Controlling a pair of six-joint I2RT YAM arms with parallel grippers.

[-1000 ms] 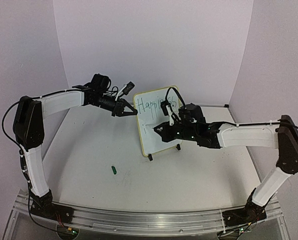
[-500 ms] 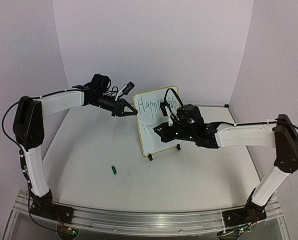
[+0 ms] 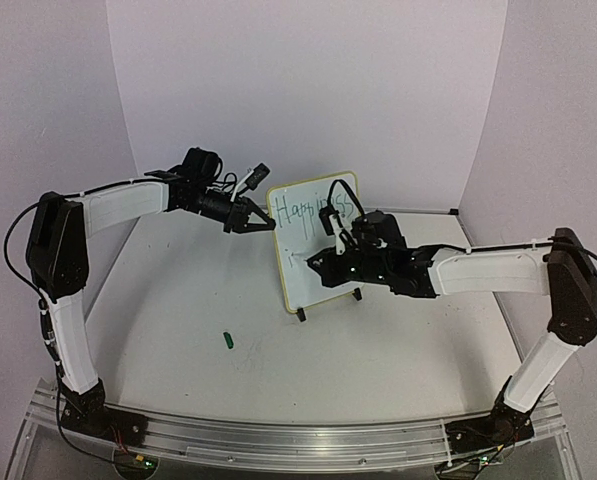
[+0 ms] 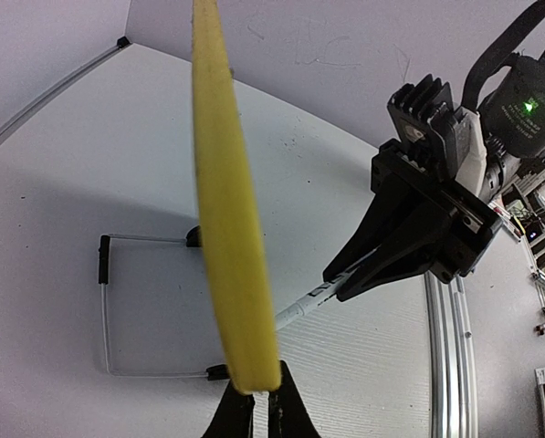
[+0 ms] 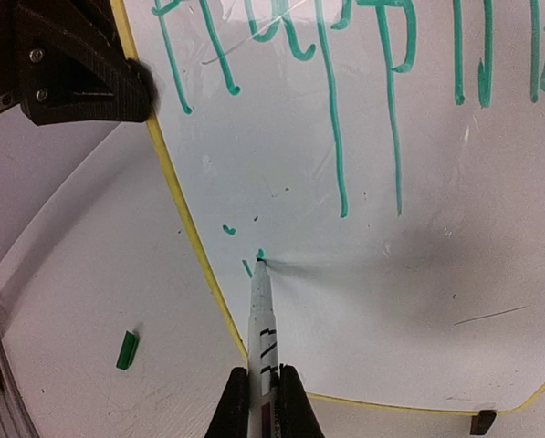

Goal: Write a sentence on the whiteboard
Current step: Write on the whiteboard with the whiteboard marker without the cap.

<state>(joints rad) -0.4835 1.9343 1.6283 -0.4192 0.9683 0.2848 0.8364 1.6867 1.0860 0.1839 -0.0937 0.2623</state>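
Observation:
The whiteboard (image 3: 303,270) stands upright on black feet mid-table, yellow-framed. The green sentence (image 3: 318,208) reads "Happiness" along its top; it also shows in the right wrist view (image 5: 345,109), with small green marks (image 5: 228,230) below. My left gripper (image 3: 266,227) is shut on the board's left edge; in the left wrist view (image 4: 254,406) the yellow frame (image 4: 226,201) sits between its fingers. My right gripper (image 3: 323,262) is shut on the white marker (image 5: 261,319), whose tip touches the board's lower left area. The marker also shows in the left wrist view (image 4: 301,308).
The marker's green cap (image 3: 228,340) lies on the table in front of the board, left of centre, also in the right wrist view (image 5: 126,350). Walls close the back and sides. An aluminium rail (image 3: 278,440) runs along the near edge.
My right gripper has moved the marker left across the lower part of the board. The left arm and the board have not moved.

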